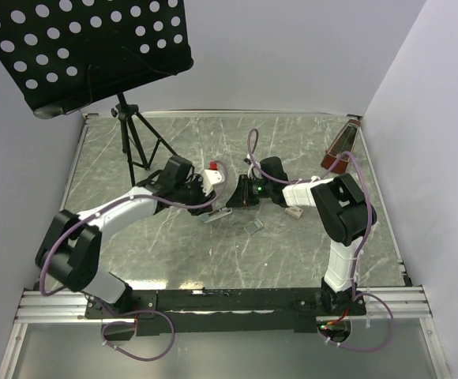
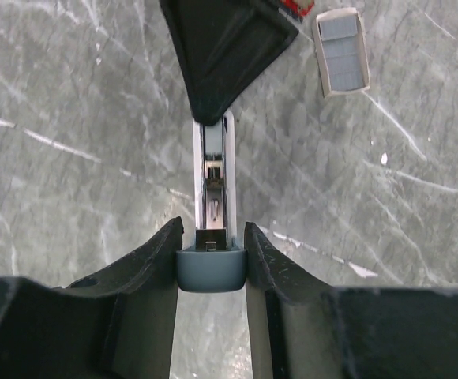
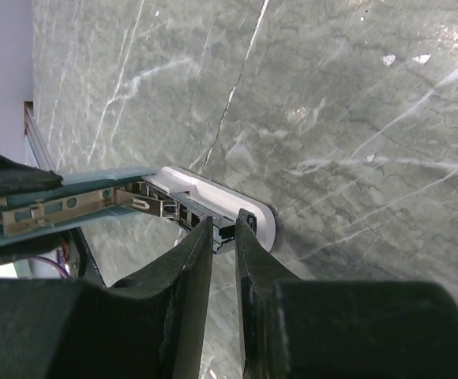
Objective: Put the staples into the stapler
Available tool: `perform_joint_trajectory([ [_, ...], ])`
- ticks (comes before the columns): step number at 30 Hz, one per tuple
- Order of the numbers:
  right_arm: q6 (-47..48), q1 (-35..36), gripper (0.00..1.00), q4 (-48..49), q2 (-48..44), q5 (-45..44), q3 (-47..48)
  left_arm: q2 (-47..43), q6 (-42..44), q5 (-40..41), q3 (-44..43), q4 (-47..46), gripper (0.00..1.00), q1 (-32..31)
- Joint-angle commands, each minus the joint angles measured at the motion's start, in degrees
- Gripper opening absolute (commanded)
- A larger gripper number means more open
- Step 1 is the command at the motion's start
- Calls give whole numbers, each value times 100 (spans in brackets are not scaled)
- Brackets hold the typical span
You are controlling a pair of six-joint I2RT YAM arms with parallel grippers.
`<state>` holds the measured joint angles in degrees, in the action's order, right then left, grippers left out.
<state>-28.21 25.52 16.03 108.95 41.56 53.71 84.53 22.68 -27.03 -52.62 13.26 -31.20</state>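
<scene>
Underneath everything lies the grey-green, white-veined marbled tabletop (image 1: 182, 253). At its far left corner stands a black music stand (image 1: 87, 47) with a perforated desk on a tripod. The white-and-black left arm (image 1: 110, 213) reaches in from the near left and the matching right arm (image 1: 343, 209) from the near right, and their wrists meet around the middle of the table. A dark red-brown, pyramid-shaped object (image 1: 341, 146) stands at the far right edge, well apart from both grippers.

Between the wrists is the slim blue-grey stapler (image 2: 213, 189) with a pale metal channel and black inner parts, its lid swung open. The left gripper (image 2: 211, 233) is clamped on it: a black finger presses each side of the rounded blue end. The right gripper (image 3: 223, 229) comes at the opposite end, its fingers (image 3: 201, 253) nearly together with a black inner piece between the tips. Whether they actually press that piece cannot be told.

Just beside the stapler, on the bare table, lies a small whitish cardboard tray (image 2: 336, 15). It is open at the top, apart from both grippers. In it lie the staples (image 2: 343, 51), flat silvery-grey strips side by side.
</scene>
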Motion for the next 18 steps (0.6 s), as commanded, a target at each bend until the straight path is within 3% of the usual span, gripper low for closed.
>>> perform_joint_trajectory([
  [1, 96, 120, 24, -4, 21, 142, 254, 467, -131, 347, -521, 423, 13, -289],
  [12, 114, 120, 25, -56, 13, 151, 271, 1750, -536, 1033, -1671, 898, 17, -826],
  [18, 105, 120, 27, -48, -66, 98, 219, 2102, -773, 1129, -1804, 801, 18, -966],
])
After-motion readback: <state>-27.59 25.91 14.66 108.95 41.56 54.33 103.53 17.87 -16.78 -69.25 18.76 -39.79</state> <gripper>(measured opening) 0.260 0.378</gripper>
